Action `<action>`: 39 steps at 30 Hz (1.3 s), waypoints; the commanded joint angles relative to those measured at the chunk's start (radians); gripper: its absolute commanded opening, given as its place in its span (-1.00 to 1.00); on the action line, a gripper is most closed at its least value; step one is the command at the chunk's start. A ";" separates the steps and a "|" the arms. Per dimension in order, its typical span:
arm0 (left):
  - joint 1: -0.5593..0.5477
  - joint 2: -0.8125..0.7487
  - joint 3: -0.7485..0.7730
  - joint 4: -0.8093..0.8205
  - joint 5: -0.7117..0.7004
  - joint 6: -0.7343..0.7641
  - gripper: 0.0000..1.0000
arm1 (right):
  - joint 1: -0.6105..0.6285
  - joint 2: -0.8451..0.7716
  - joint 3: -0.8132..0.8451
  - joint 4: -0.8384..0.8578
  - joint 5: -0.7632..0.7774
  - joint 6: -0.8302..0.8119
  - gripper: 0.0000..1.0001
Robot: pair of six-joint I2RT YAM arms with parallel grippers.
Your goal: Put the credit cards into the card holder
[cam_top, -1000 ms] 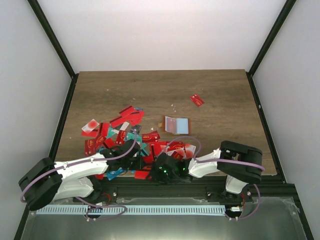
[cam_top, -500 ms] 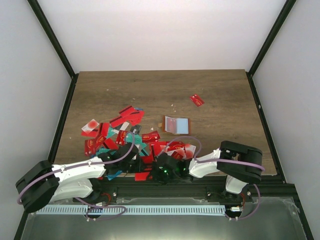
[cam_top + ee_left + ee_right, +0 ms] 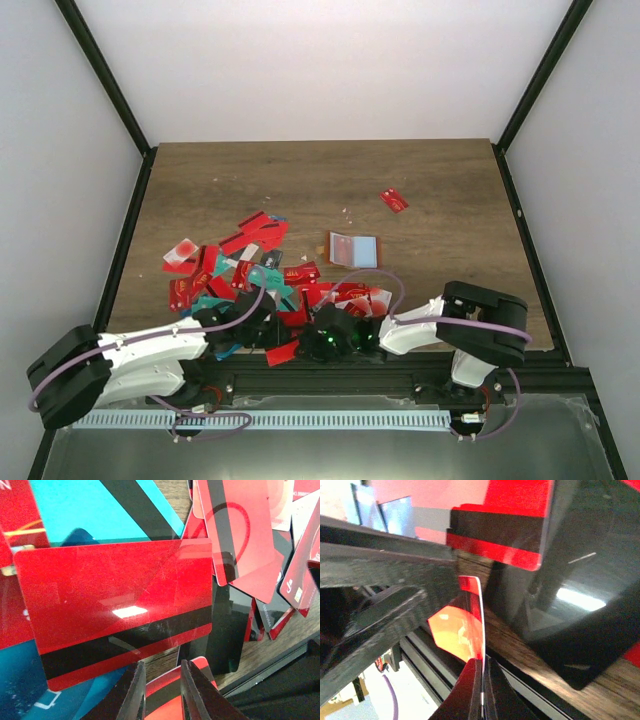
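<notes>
One red card (image 3: 462,630) sits pinched in the right hand (image 3: 482,672); left hand (image 3: 162,675) narrowly parted over credit cards (image 3: 115,595).

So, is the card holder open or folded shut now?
Open: the card holder lies spread flat, its pale blue inside facing up, apart from the pile of credit cards. Whether it holds a card, I cannot tell.

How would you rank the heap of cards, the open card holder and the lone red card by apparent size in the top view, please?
Largest: heap of cards.
Next: card holder, lying open.
Smallest: lone red card, clearly smaller than the holder.
</notes>
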 commanded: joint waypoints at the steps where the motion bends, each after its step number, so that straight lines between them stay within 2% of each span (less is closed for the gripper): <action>1: -0.008 -0.004 -0.015 -0.118 -0.029 -0.011 -0.55 | -0.020 -0.027 -0.008 0.017 0.076 -0.024 -0.99; 4: -0.008 -0.045 0.027 -0.160 -0.073 -0.006 -0.43 | -0.023 -0.049 -0.007 0.018 0.058 -0.055 -0.99; 9: -0.007 -0.118 0.149 -0.248 -0.150 0.032 -0.23 | -0.067 -0.176 -0.028 -0.015 0.002 -0.169 -0.99; 14: 0.005 -0.113 0.325 -0.343 -0.262 0.133 -0.06 | -0.230 -0.365 -0.026 -0.139 -0.118 -0.365 -0.99; 19: 0.069 -0.035 0.499 -0.320 -0.261 0.333 -0.02 | -0.436 -0.504 0.037 -0.312 -0.218 -0.608 -0.99; 22: 0.144 0.022 0.585 -0.295 -0.187 0.467 -0.02 | -0.577 -0.533 0.072 -0.377 -0.308 -0.747 -0.99; 26: 0.239 0.085 0.694 -0.297 0.027 0.618 0.19 | -0.697 -0.531 0.078 -0.370 -0.485 -0.850 -0.99; 31: 0.261 0.120 0.774 -0.400 0.204 0.745 0.41 | -0.713 -0.524 0.081 -0.286 -0.666 -0.879 -0.99; 34: 0.261 0.113 0.778 -0.454 0.263 0.797 0.42 | -0.712 -0.515 0.060 -0.193 -0.756 -0.858 -0.99; 39: 0.262 0.072 0.782 -0.496 0.334 0.848 0.40 | -0.711 -0.494 0.055 -0.143 -0.861 -0.891 -0.99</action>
